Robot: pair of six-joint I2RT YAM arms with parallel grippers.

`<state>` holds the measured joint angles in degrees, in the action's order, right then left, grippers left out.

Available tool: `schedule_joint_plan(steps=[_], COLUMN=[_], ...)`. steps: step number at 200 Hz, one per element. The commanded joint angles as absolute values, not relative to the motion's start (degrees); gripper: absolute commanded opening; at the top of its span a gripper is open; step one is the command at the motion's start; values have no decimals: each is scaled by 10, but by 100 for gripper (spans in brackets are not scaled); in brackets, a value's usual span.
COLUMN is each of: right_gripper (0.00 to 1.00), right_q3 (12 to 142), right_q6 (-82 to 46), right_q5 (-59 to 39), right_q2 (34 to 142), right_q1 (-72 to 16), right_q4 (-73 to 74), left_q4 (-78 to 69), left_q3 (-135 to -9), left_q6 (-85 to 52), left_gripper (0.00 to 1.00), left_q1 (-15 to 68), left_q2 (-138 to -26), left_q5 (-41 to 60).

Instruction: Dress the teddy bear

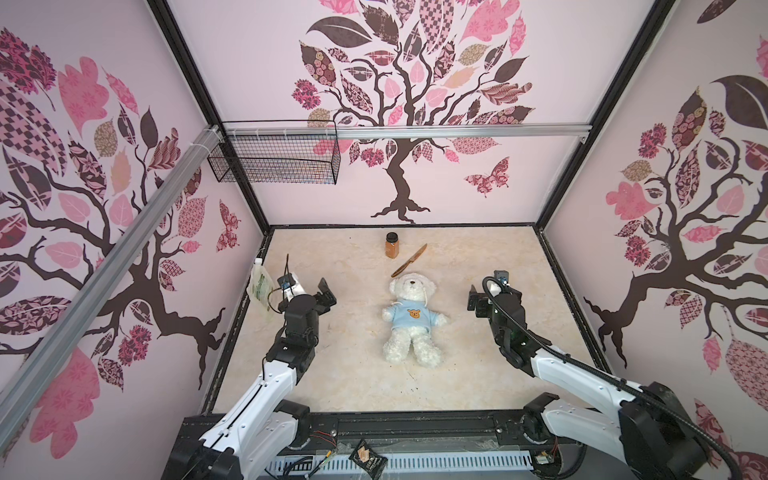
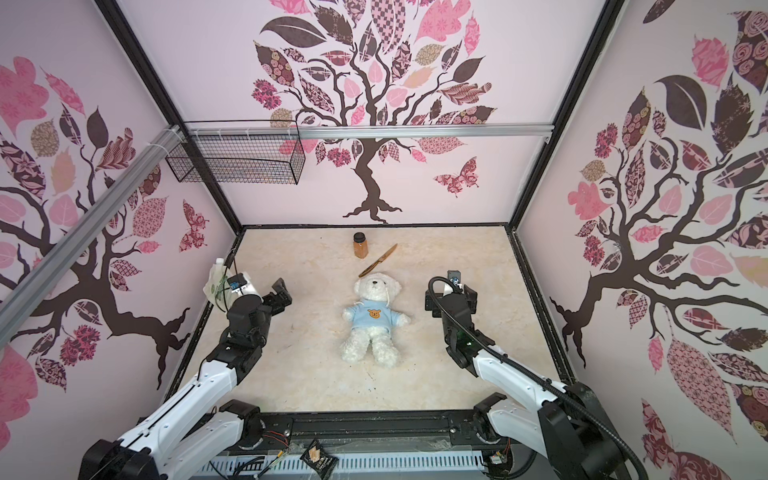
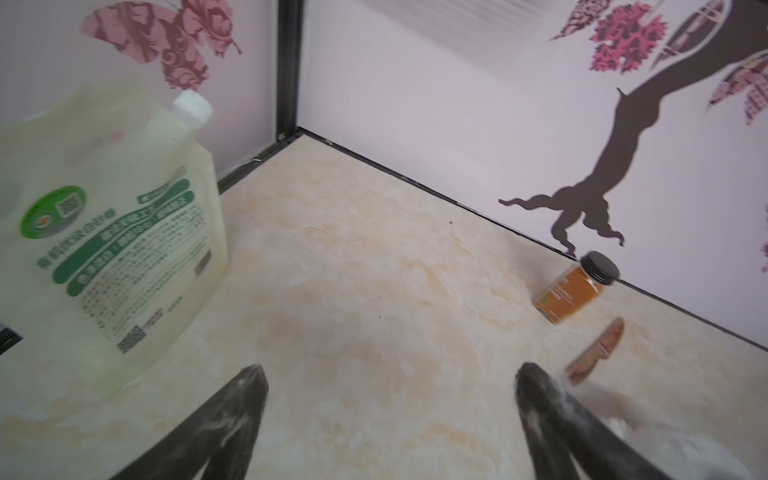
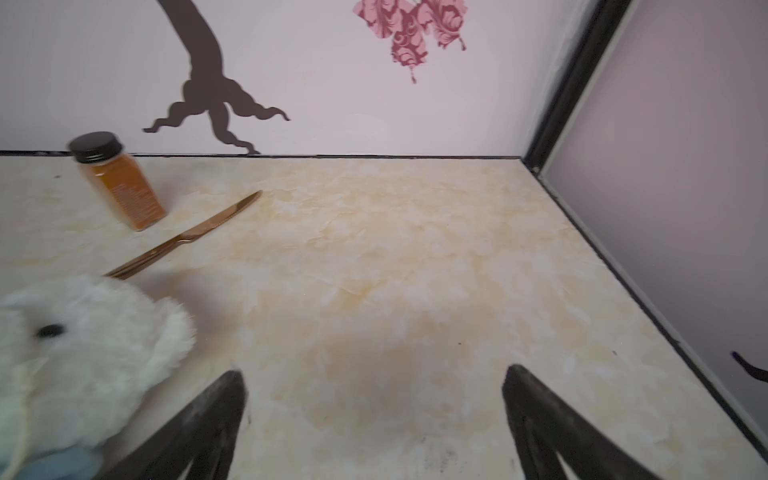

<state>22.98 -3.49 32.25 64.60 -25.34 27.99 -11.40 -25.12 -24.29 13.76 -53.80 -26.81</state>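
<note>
As you read the scene from the left, a pale refill pouch (image 1: 258,286) with green print stood upright against the left wall. Your left arm (image 1: 266,386) rose from its base at the near edge to a bent elbow, and its black wrist leaned forward just in front of the pouch, angled toward the back and the middle. The left gripper (image 1: 326,291) hung over bare table (image 1: 332,374), well apart from the bear. In the left wrist view its two dark fingers (image 3: 245,399) stood spread wide, with only tabletop between them.

In the middle, the teddy bear (image 1: 411,332) lay on its back, head toward the back wall and legs toward the arm bases. It wore a light blue shirt (image 1: 401,319) over its torso, arms out through the sleeves. A knife (image 1: 409,260) lay slanted just beyond its head; you could not tell whether they touched. An orange jar (image 1: 392,246) with a black lid stood upright behind the knife.

On the right, your right arm (image 1: 582,374) mirrored the left one, elbow bent and wrist forward. The right gripper (image 1: 473,300) faced the back wall, apart from the bear. Its jaws were also spread wide, holding nothing, over bare table.
</note>
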Motion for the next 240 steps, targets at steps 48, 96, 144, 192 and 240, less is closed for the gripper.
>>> schedule_joint_plan(steps=[48,96,144,192,240], right_gripper=[100,100,100,100,100], right_q3=[149,126,116,157,158], right_q6=[0,11,9,-20,-18], right_q5=[325,227,157,125,125], right_q2=[733,776,884,892,893], right_q1=[-146,-111,-78,-46,-46], right_q4=[513,615,762,672,675], left_q4=[-336,-520,-568,-525,-500], left_q3=[-194,-163,-180,-212,-216], left_q6=[5,24,-40,-37,-40], left_gripper=[97,97,97,97,97], left_q1=[121,82,8,3,3], left_q2=[-688,-796,-889,-900,-890], left_q5=[-391,-212,-160,-150,-149])
